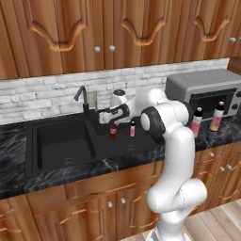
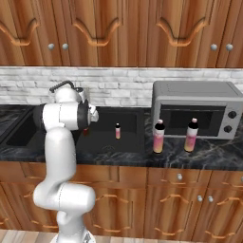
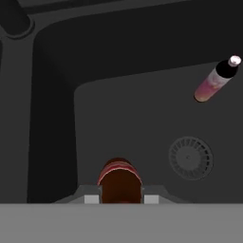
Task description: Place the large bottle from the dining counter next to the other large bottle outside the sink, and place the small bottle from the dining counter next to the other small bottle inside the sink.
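Hand view is looking straight down into the right basin of the black sink, where the gripper is clamping a small dark-capped bottle between its 2 fingertips, narrowed tight on the bottle's sides. Up and to the right in this view, the other small bottle is standing on the basin floor, pinkish with a dark neck and a white cap, well apart from the held one. The round drain is lying between them, nearer the gripper.

Left base view is showing the white arm reaching over the sink, with the gripper holding the small bottle above the right basin, just beside the black faucet. The standing small bottle is sitting near it, to its right.

On the dark marble counter to the right of the sink, 2 large bottles are standing upright near each other in front of the grey microwave.

Right base view is showing those 2 large bottles upright before the microwave, the standing small bottle in the basin, and the arm's elbow covering the gripper.
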